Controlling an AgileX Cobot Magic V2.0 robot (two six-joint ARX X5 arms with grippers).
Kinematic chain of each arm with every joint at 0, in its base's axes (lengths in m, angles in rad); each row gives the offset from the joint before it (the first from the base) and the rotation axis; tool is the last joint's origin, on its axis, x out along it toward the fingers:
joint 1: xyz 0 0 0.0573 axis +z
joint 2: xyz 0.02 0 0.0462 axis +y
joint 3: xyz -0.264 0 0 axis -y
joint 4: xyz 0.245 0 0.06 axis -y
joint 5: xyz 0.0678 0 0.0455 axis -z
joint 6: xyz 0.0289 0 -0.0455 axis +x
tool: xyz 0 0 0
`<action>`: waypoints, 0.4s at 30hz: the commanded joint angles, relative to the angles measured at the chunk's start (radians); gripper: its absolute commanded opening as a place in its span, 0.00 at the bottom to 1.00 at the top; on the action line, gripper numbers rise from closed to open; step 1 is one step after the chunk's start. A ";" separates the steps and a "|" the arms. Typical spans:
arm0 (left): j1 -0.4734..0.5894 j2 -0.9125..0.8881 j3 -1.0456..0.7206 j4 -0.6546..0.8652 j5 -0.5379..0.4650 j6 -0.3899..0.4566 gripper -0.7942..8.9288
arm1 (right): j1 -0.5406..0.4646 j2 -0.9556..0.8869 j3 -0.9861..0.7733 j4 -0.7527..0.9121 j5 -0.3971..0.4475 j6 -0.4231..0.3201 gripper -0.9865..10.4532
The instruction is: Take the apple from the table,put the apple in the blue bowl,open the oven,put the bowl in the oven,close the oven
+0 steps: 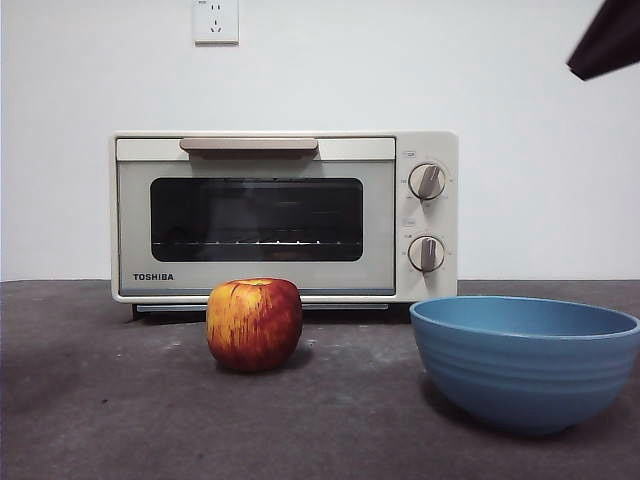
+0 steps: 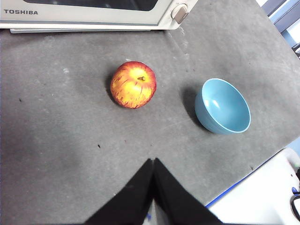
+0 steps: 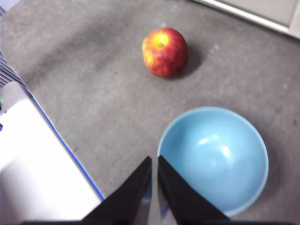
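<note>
Hovering above the dark grey table's (image 1: pixel 100 420) front edge, both grippers (image 2: pixel 153 161) (image 3: pixel 154 160) hang clenched and empty; round red apple (image 1: pixel 254 323) and matte blue bowl (image 1: pixel 525 360) sit apart.

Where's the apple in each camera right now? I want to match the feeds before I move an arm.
Front view: the apple stands on the table, before the oven door, left of the blue bowl.
Left wrist view: the apple lies between the oven and this gripper's fingers.
Right wrist view: the apple lies beyond the bowl.
Shared landmark: the blue bowl, empty in both wrist views.

One apple (image 1: pixel 254 323), one blue bowl (image 1: pixel 525 362), one oven (image 1: pixel 284 216).
</note>
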 commanded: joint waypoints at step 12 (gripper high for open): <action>-0.003 0.005 0.022 0.013 0.002 0.017 0.09 | 0.047 0.082 0.019 0.112 0.013 0.092 0.51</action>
